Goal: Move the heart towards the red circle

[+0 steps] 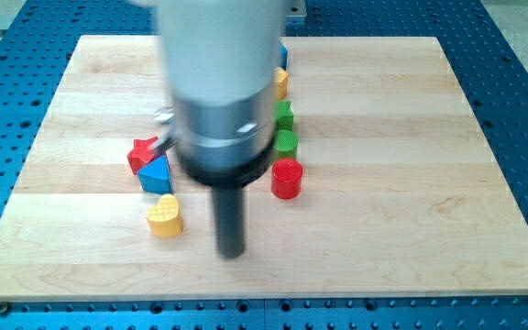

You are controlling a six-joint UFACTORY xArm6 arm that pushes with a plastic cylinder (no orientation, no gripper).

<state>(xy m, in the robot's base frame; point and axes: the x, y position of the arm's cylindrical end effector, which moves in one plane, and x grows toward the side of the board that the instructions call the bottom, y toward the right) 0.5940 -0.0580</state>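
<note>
Near the board's front, my tip (231, 251) sits just right of the yellow heart (164, 216), not touching; no pincer, nothing held. Red circle (286, 178) lies farther right, so tip seems wrong-sided for pushing.

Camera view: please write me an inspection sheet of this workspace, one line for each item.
Surface: wooden board, flat.
Job's things: yellow heart near the view's bottom left; red circle to its right, apart.
Clutter: red star, blue triangle, two green blocks, partly hidden yellow and blue blocks behind the arm.
Grippers: none; my tip sits between heart and circle, touching neither.
Cables: nothing seen.
Surroundings: blue perforated table.
</note>
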